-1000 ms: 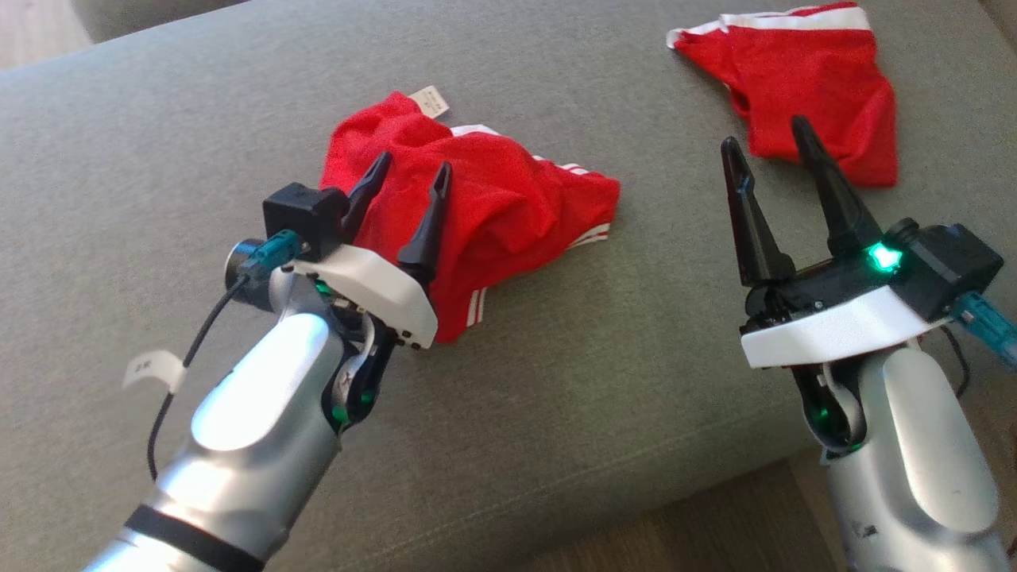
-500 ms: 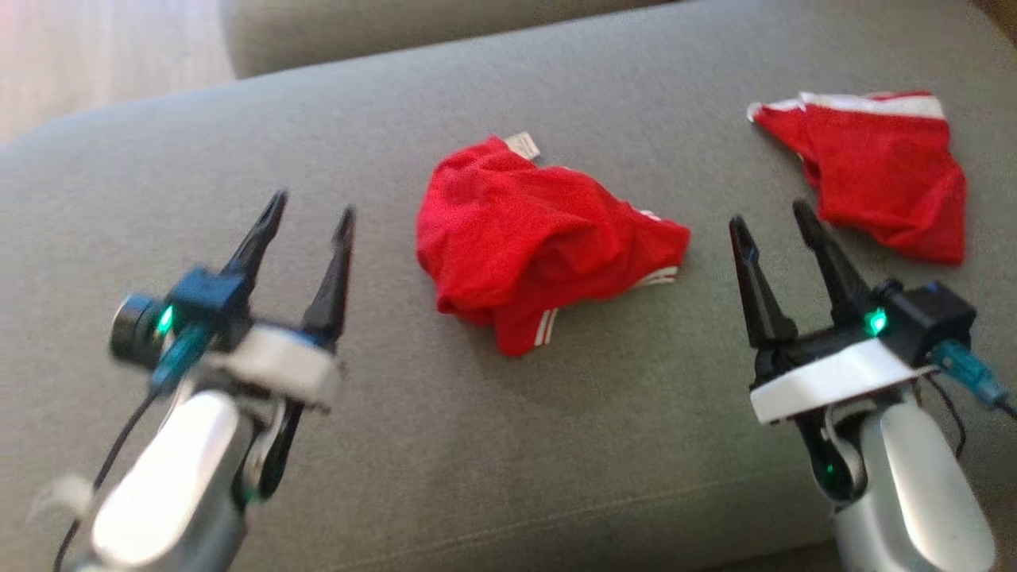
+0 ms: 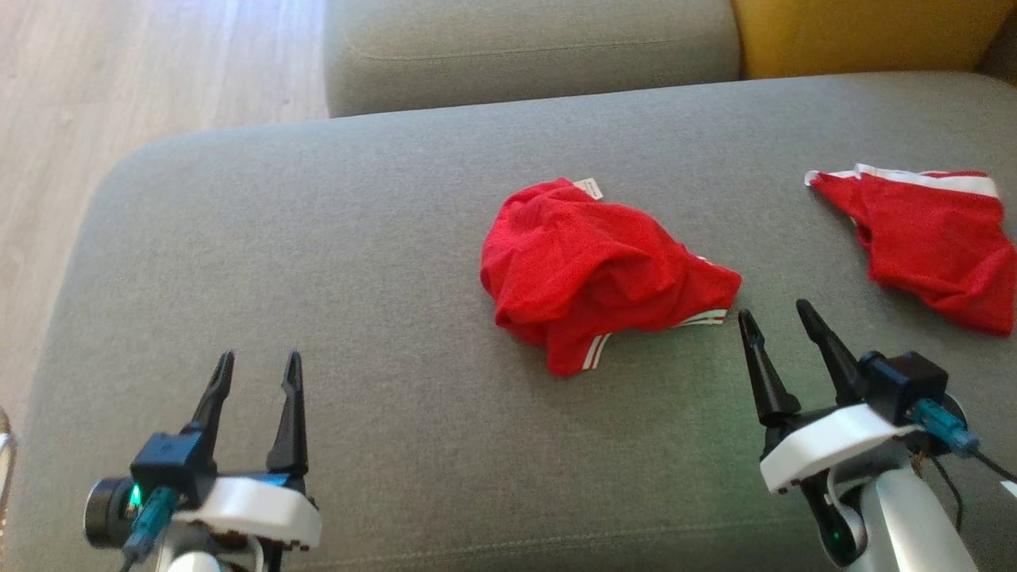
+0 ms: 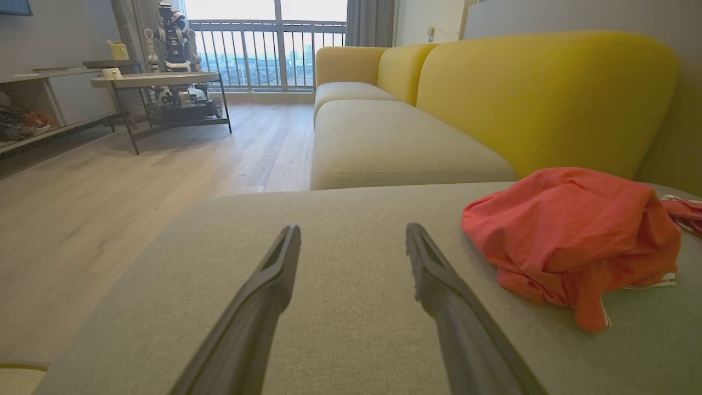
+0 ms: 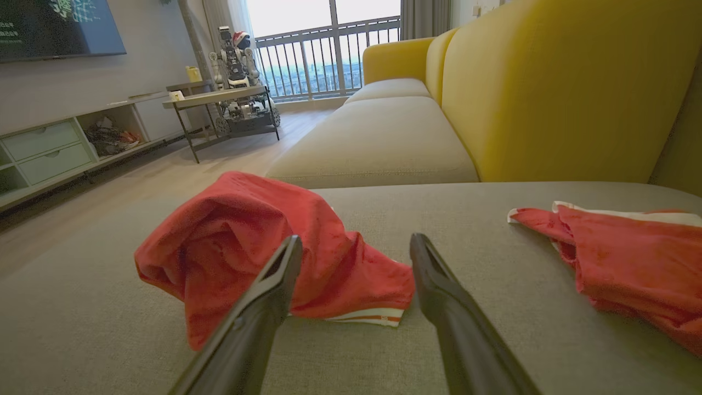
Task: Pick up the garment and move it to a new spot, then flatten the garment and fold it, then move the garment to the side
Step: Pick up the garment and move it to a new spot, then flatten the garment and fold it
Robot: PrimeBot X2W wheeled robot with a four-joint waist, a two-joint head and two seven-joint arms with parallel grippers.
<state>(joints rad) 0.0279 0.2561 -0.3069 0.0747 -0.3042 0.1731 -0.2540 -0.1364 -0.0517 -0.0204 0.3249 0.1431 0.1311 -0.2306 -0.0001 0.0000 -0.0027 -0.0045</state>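
A crumpled red garment [image 3: 600, 274] with white stripes and a small white tag lies in a heap in the middle of the grey sofa cushion [image 3: 357, 254]. It also appears as the garment [image 4: 570, 238] at the right of the left wrist view and the garment [image 5: 263, 247] just beyond my right fingers. My left gripper [image 3: 258, 364] stands open over bare cushion, well to the left of the heap. Close to the heap's lower right edge, my right gripper [image 3: 775, 312] is open and holds nothing.
A second red garment [image 3: 929, 238] with a white band lies at the cushion's far right. Another grey seat [image 3: 524, 48] and a yellow backrest [image 3: 866, 36] lie behind. Wooden floor [image 3: 119, 87] runs along the left, past the cushion's rounded edge.
My left gripper has drawn back from over the red heap to bare cushion at the left. The head camera has risen, showing more of the sofa. The garment lies unmoved.
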